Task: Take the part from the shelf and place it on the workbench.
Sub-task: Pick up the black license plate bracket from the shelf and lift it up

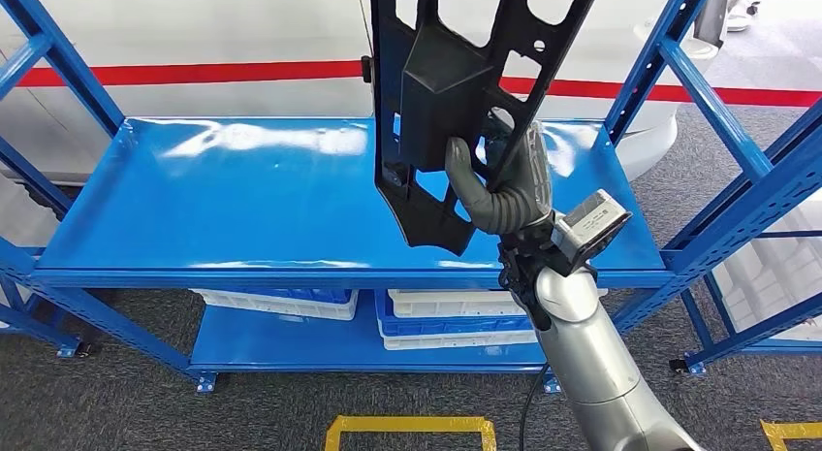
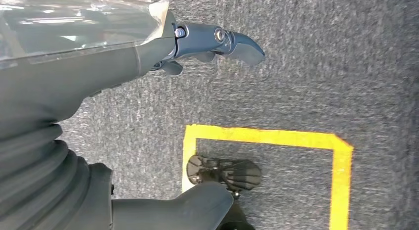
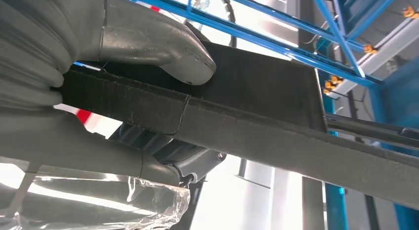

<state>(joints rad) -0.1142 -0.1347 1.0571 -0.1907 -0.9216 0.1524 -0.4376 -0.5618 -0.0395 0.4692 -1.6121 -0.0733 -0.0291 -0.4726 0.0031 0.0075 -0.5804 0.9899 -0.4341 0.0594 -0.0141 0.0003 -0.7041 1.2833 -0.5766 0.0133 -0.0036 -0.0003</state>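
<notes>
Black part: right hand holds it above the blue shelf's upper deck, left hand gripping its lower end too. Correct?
Not quite. The right hand does hold the black part above the blue shelf's upper deck, as the head view shows. But the left hand holds nothing: the left wrist view shows it over grey carpet beside a yellow floor marking.

Floor (image 1: 116, 412): grey carpet, yellow tape squares (image 1: 412, 430)
Wall (image 1: 194, 44): white with a red stripe (image 1: 194, 75)
Lower level: white bins (image 1: 276, 302) (blue trays stacked on top)
Light: bright glare
</notes>
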